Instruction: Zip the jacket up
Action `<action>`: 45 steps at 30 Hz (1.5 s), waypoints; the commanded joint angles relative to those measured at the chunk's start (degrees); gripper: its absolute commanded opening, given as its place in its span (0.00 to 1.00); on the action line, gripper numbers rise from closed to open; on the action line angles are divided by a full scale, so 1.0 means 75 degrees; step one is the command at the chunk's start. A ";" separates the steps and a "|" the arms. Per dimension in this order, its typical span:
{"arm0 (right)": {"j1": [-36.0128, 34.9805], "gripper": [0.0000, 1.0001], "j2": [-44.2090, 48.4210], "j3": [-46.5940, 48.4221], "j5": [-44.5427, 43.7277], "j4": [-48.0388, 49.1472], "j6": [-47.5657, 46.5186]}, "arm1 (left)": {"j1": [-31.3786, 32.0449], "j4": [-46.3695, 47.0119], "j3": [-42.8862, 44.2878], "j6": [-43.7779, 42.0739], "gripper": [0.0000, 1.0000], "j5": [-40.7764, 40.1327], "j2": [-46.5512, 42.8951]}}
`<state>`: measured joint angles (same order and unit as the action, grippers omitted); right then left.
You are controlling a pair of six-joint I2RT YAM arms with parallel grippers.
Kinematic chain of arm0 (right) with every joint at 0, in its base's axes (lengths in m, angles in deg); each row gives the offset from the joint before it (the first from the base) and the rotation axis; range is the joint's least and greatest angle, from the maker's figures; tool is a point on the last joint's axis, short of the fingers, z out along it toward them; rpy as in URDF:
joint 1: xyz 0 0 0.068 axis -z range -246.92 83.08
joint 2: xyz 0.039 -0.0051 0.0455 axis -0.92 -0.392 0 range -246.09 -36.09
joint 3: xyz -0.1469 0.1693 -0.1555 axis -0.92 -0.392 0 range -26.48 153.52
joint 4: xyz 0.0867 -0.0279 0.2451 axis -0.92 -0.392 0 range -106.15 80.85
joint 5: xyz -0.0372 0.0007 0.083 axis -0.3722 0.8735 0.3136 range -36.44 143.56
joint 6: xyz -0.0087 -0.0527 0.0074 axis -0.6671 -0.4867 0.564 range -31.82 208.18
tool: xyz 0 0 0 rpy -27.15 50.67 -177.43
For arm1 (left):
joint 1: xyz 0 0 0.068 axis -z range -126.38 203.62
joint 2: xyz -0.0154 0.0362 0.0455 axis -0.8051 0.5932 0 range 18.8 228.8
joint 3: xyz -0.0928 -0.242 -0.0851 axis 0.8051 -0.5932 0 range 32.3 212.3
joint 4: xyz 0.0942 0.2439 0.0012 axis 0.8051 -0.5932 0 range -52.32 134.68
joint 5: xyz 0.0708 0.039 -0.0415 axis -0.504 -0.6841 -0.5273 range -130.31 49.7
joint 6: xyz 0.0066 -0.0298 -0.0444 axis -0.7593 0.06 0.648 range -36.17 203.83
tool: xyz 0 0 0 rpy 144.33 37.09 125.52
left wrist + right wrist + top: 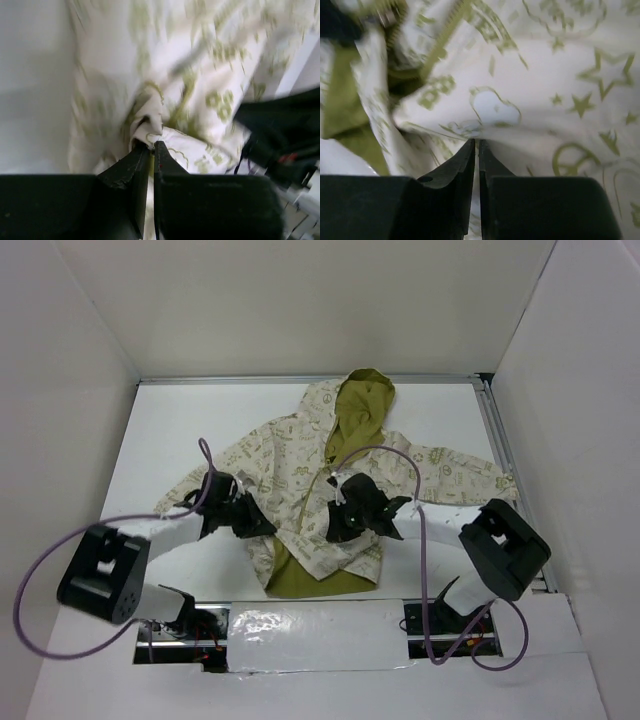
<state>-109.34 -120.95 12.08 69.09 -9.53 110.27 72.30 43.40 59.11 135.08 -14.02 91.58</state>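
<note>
Fingers of the black left gripper [151, 145] were squeezed tight on a bunched-up fold of the small cream cloth jacket [330, 480] with green pictures on it, near its bottom edge. The jacket lay flat in the middle of the white table [170, 430], with its green hood [362, 395] pointing away from the arms. Its green zipper [318, 490] ran down the front. The bottom part looked open, with green lining showing. The black right gripper [476, 142] was pressed shut too. It seemed to pinch a small fold on the jacket's other front side.

I think the cloth could slip out of a pinch if one arm pulled too hard. The two sides could also bunch up and not line up, and then the zipper would jam. I could not see the little zipper pull. No box, bowl or bag showed.
</note>
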 commanded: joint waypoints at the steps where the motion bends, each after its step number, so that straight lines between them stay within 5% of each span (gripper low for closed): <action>1: 0.0124 0.14 -0.0310 -0.0032 -0.0430 -0.0547 0.0090 | -0.0602 0.1095 0.1109 -0.0246 0.00 0.0035 0.1459; 6: 0.0299 0.14 -0.0626 0.0235 -0.0267 -0.0500 0.0114 | -0.1142 0.1482 0.3393 -0.0831 0.00 0.0301 0.3603; 11: 0.0346 0.12 -0.1668 0.1370 0.0282 0.0363 -0.0062 | -0.1213 0.0899 0.7630 -0.1428 0.00 0.0912 0.5608; 16: 0.0358 0.10 -0.2782 0.2661 0.0132 0.1724 0.0838 | -0.1178 0.0276 0.9432 -0.2014 0.00 0.1499 0.6106; 22: 0.0405 0.11 -0.2188 0.2851 -0.0602 0.2207 0.1332 | -0.1271 0.0592 0.7445 -0.2496 0.00 0.1780 0.4023; 27: 0.0850 0.17 -0.0746 0.1787 -0.1075 0.2253 0.1871 | -0.1564 0.0955 0.5556 -0.3034 0.00 0.3443 0.2275; 34: 0.1120 0.21 -0.0041 0.1350 0.0435 0.3318 0.1931 | -0.1811 0.0862 0.5473 -0.3446 0.00 0.5283 0.1945; 42: 0.1576 0.27 -0.0240 0.2041 0.2227 0.4009 0.1823 | -0.1600 0.0663 0.5414 -0.3656 0.00 0.5168 0.1793; 45: 0.2009 0.48 -0.0578 0.1866 0.3493 0.5295 0.2899 | -0.1553 0.0733 0.5297 -0.3622 0.00 0.5120 0.1711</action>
<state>-97.25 -123.57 24.41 84.92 17.81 126.44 60.19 46.40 99.35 109.90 21.71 106.87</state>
